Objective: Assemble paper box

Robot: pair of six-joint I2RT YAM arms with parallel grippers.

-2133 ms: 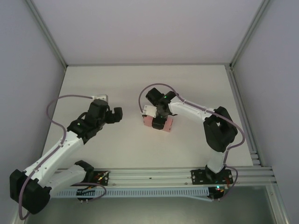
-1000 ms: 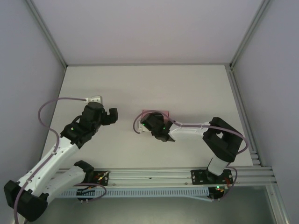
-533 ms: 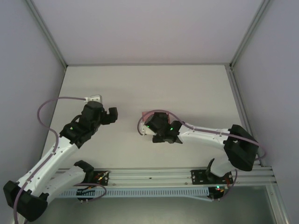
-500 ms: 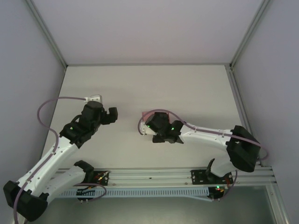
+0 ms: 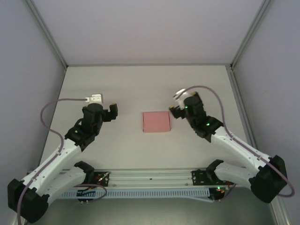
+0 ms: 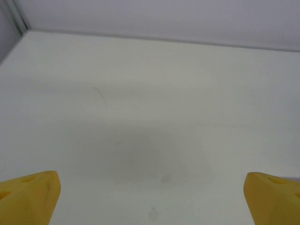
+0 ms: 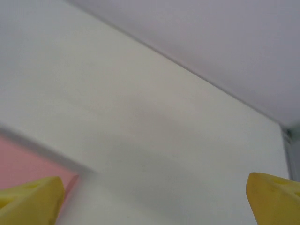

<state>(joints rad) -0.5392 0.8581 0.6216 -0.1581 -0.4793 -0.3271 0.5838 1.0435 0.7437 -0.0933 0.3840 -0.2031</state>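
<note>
**A:** How does the right gripper [image 5: 174, 111] stand?

**B:** Spread wide, with nothing between its yellow fingertips [image 7: 33, 199]. Seen from above, it sits over the counter [image 5: 140, 84] just beside the paper box [image 5: 156, 121], at the box's 3 o'clock. It doesn't touch the card.

**A:** And the box itself?

**B:** It lies near the middle of the counter. It is a small, plain, matte pink rectangle, with its long sides running from 9 to 3 o'clock. In the right wrist view a pink corner of it shows at about 8 o'clock, just behind the fingertip on that side. A blurred dark grey edge runs along the corner.

**A:** The left gripper [image 5: 114, 111]?

**B:** That one is spread wide too, and it holds nothing. Its wrist view shows bare counter between the two yellow tips. It sits at the box's 9 o'clock, well apart from it.

**A:** What lies around them?

**B:** Pale grey walls [image 5: 140, 28] close the counter in at 9, 12 and 3 o'clock. An aluminium rail [image 5: 154, 176] runs along the 6 o'clock side.
</note>
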